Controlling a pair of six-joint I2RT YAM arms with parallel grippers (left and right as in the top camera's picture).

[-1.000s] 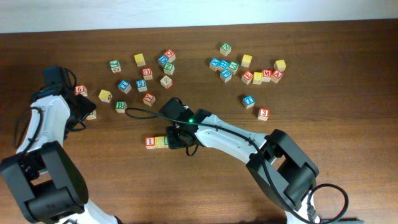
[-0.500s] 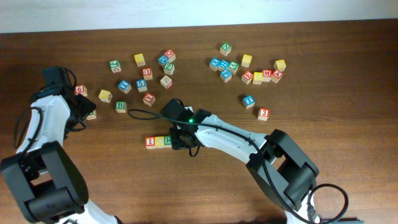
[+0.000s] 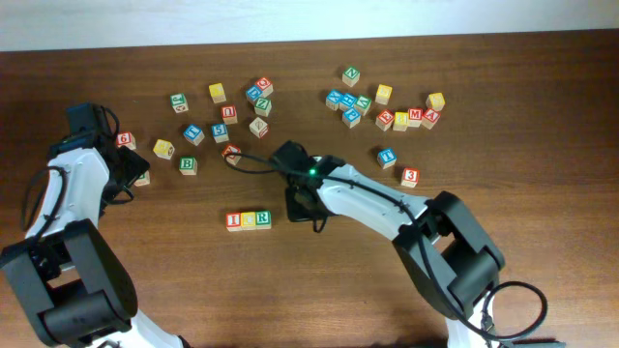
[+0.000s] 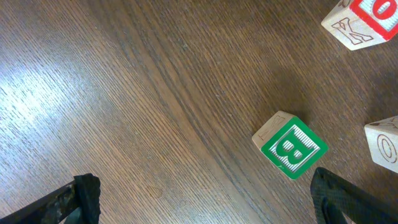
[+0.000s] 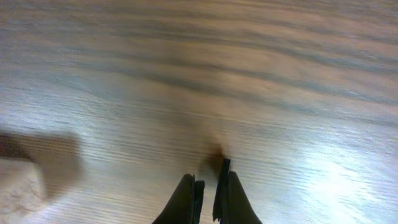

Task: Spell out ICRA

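Three wooden cubes lie side by side in a row: the red-lettered I (image 3: 234, 221), the yellow-faced C (image 3: 249, 220) and the green-lettered R (image 3: 262, 218). My right gripper (image 3: 302, 215) hovers just right of the R, apart from it. It is shut with nothing in it (image 5: 208, 180), over bare wood. A red-lettered cube that reads as the A (image 3: 430, 117) sits at the right end of the far right cluster. My left gripper (image 3: 133, 166) stands wide open (image 4: 205, 208) at the table's left, holding nothing.
A green B cube (image 4: 290, 144) lies close to my left gripper's right finger. Loose letter and digit cubes are scattered at the back centre (image 3: 229, 113) and back right (image 3: 350, 100). A red 3 cube (image 3: 410, 177) sits alone to the right. A blurred cube (image 5: 15, 180) shows at the right wrist view's left edge.
My right gripper left the side of the R at the end of the row, drew back to the right and closed. The left arm has not moved.
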